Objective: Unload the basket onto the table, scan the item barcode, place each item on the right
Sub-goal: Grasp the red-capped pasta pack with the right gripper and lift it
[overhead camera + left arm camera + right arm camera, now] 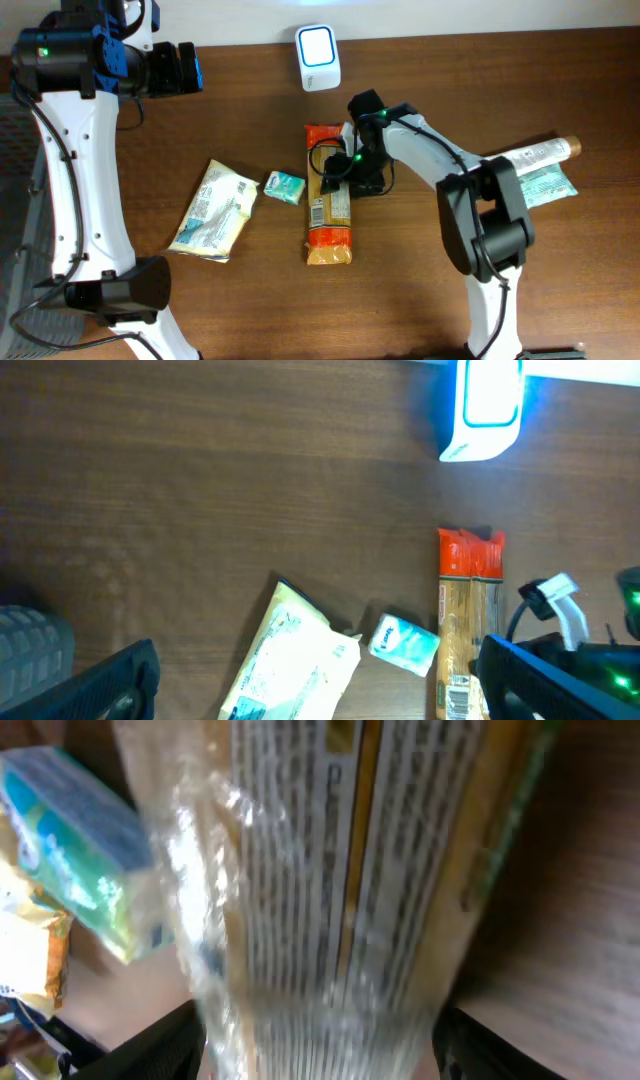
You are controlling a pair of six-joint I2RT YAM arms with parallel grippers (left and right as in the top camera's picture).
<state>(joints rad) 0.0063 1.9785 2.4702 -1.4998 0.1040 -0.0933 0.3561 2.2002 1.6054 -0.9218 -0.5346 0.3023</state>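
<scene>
The item is a long pasta pack (328, 215) with a red top end, lying flat mid-table with a barcode label (318, 212) facing up. My right gripper (350, 172) hovers low over its upper half. In the right wrist view the blurred pack (340, 870) fills the gap of the right gripper (320, 1055), whose jaws stand wide, one on each side of it. The white scanner (317, 57) with a blue glow stands at the far edge. My left gripper (185, 68) is held high at the far left, open and empty, looking down on the pack (468, 610) and scanner (487, 405).
A pale yellow snack bag (213, 210) lies left of the pack, with a small teal tissue pack (285, 187) between them. A toothpaste tube (540, 155) and a teal packet (550, 186) lie at the right. The right arm's base stands at the front right.
</scene>
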